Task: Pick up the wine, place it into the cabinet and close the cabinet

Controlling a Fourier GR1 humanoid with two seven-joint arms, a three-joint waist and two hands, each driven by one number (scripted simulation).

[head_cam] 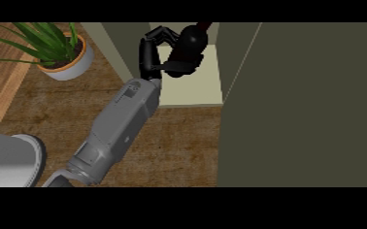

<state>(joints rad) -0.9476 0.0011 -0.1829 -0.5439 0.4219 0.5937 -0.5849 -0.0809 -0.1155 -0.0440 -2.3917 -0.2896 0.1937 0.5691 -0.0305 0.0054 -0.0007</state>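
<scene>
The dark glass wine bottle point(191, 46) was clasped by the black left hand point(148, 56) inside the olive cabinet point(231, 58), above its pale shelf point(190, 89). It was best lowered upright, well inside the cabinet, before release.

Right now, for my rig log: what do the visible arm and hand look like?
One smooth grey forearm, boxy, with a small rectangular panel near the wrist. The left hand is black, with slender fingers. No cables or markings show.
</scene>
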